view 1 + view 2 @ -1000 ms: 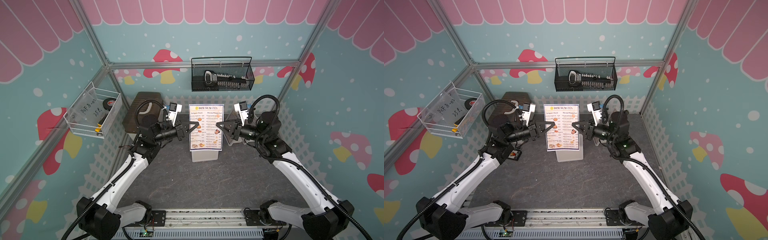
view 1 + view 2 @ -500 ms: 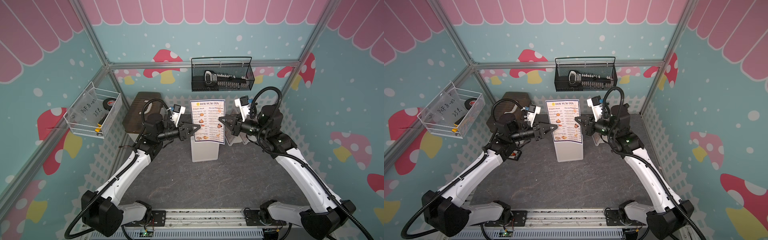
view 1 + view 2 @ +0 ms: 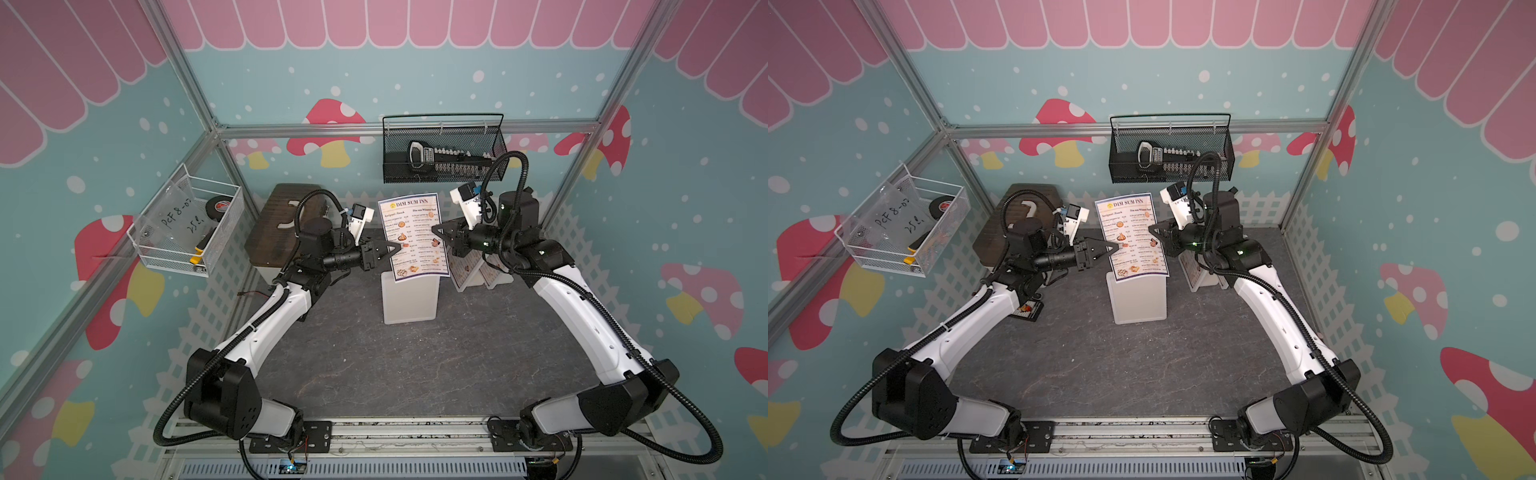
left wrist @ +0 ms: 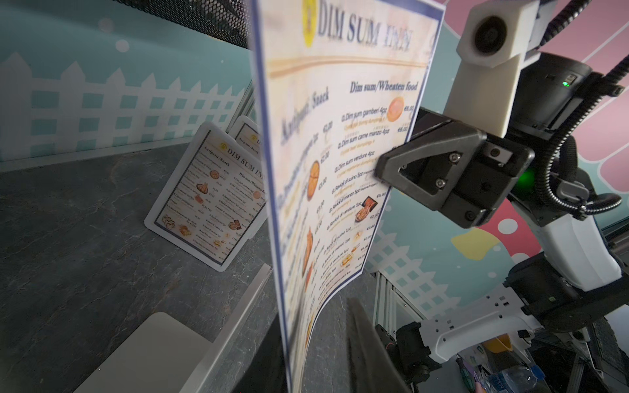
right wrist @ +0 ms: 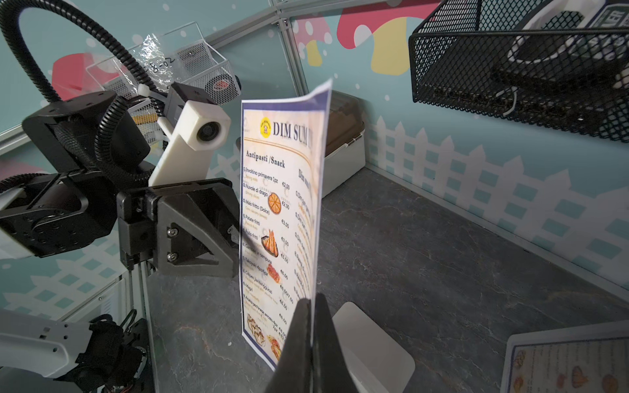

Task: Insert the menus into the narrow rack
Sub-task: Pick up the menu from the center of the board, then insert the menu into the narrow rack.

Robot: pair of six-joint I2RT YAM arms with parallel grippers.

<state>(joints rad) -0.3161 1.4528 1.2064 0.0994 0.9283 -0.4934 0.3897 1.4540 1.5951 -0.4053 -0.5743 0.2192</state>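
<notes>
One of the menus (image 3: 415, 237) (image 3: 1133, 237) hangs upright over the narrow rack (image 3: 409, 297) (image 3: 1138, 299), a white slotted box on the floor; the sheet's lower end curls. My right gripper (image 3: 434, 229) (image 5: 312, 299) is shut on the menu's right edge. My left gripper (image 3: 397, 248) (image 4: 313, 316) straddles the left edge, open, with a gap between the sheet (image 4: 340, 170) and one finger. Two more menus (image 3: 473, 270) (image 4: 207, 194) lean together to the right of the rack, under my right arm.
A black mesh basket (image 3: 442, 153) hangs on the back wall above the menu. A wire basket (image 3: 187, 228) is fixed to the left wall. A brown-lidded box (image 3: 282, 224) sits at the back left. A small card (image 3: 1027, 309) lies under my left arm.
The menu has come down a little and moved back. My left jaws have come apart from the sheet; the right have closed on it.
</notes>
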